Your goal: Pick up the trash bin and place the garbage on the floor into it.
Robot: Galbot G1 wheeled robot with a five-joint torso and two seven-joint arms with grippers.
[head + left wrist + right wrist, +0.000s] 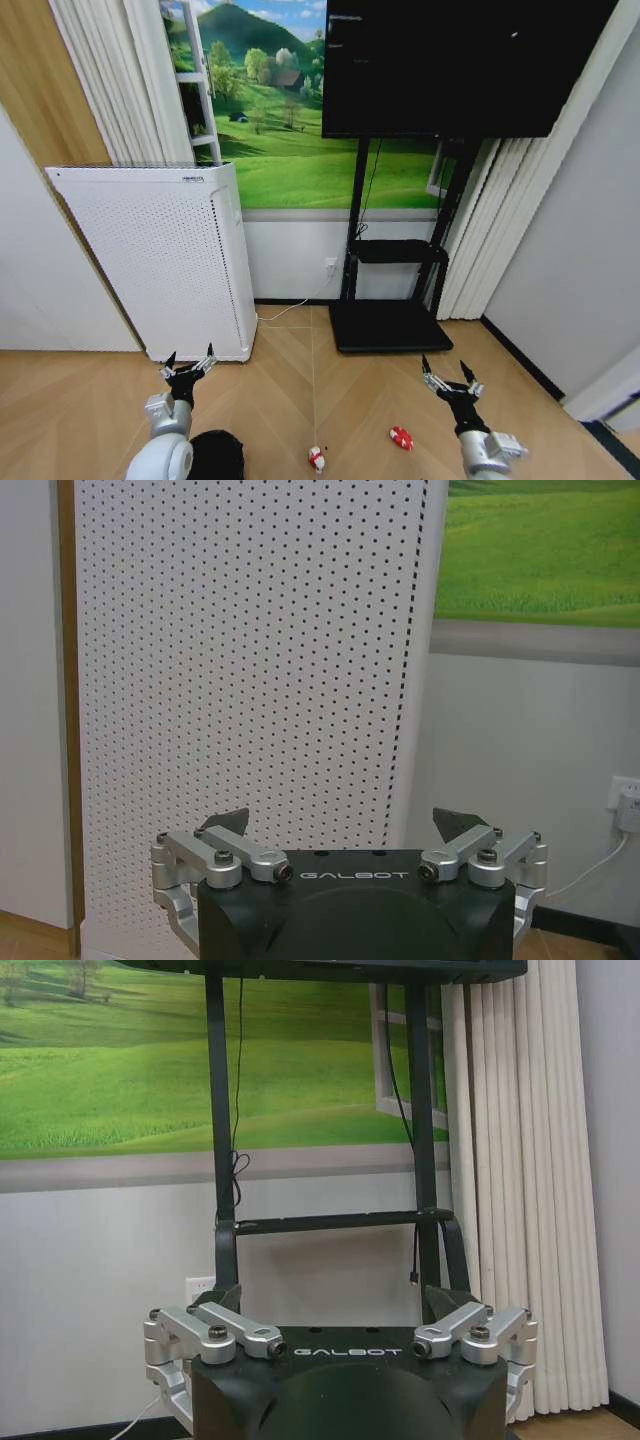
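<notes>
Black mesh of the trash bin (216, 452) is seen on the wooden floor (300, 390) just beside and below the left gripper (190, 366), which is held spread apart and empty before the white perforated appliance (160, 260). The right gripper (451, 377) is likewise released, raised before the TV stand (392, 300). A red-and-white wrapper (316, 459) and a red wrapper (401, 438) lie between the two grippers, nearer the right one.
</notes>
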